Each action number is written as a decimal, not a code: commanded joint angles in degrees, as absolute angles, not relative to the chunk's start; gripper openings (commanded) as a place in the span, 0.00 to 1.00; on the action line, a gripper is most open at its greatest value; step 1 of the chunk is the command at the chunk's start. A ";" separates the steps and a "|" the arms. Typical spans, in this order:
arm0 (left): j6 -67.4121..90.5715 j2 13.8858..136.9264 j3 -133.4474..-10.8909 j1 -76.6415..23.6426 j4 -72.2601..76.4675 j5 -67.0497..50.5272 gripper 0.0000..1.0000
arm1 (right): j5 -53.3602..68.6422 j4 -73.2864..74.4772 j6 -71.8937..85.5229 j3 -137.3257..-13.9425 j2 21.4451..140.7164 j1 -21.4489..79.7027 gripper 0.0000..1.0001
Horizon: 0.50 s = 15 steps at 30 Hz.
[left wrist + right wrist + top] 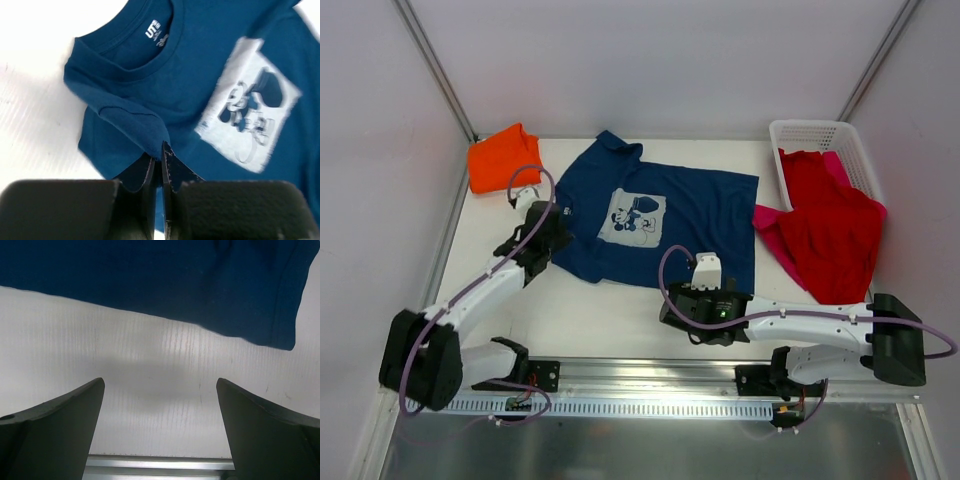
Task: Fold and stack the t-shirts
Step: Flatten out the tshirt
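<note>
4 tees lying out: navy tee [705, 215], orange tee [500, 158], red tee [835, 230], pink tee [768, 225]. L end effector [159, 154] pinching navy sleeve tight; R end effector [160, 390] hovering wide apart, empty.

printed shirt [720, 215] centre | folded shirt [500, 160] far left | basket [800, 128] far right, shirts [835, 235] spilling out

Navy t-shirt [705, 210] lies spread between orange t-shirt [500, 160] and basket [812, 132].
</note>
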<state>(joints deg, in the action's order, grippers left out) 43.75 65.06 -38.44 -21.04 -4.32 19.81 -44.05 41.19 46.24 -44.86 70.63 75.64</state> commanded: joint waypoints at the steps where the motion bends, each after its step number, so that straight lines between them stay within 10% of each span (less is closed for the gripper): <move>1: 39.65 74.83 -43.66 -21.53 1.90 21.27 0.04 | -47.02 40.52 45.26 -45.79 71.19 75.94 0.99; 4: 37.01 84.60 -53.56 -21.53 3.16 20.05 0.34 | -48.42 40.43 44.74 -45.53 71.80 75.85 0.99; 7: 32.01 103.72 -68.25 -21.27 0.38 17.32 0.92 | -49.04 40.52 44.47 -45.61 73.03 75.85 1.00; 15: 28.39 111.99 -84.84 -20.83 -7.12 14.68 0.99 | -45.80 39.47 43.85 -47.29 78.83 76.03 1.00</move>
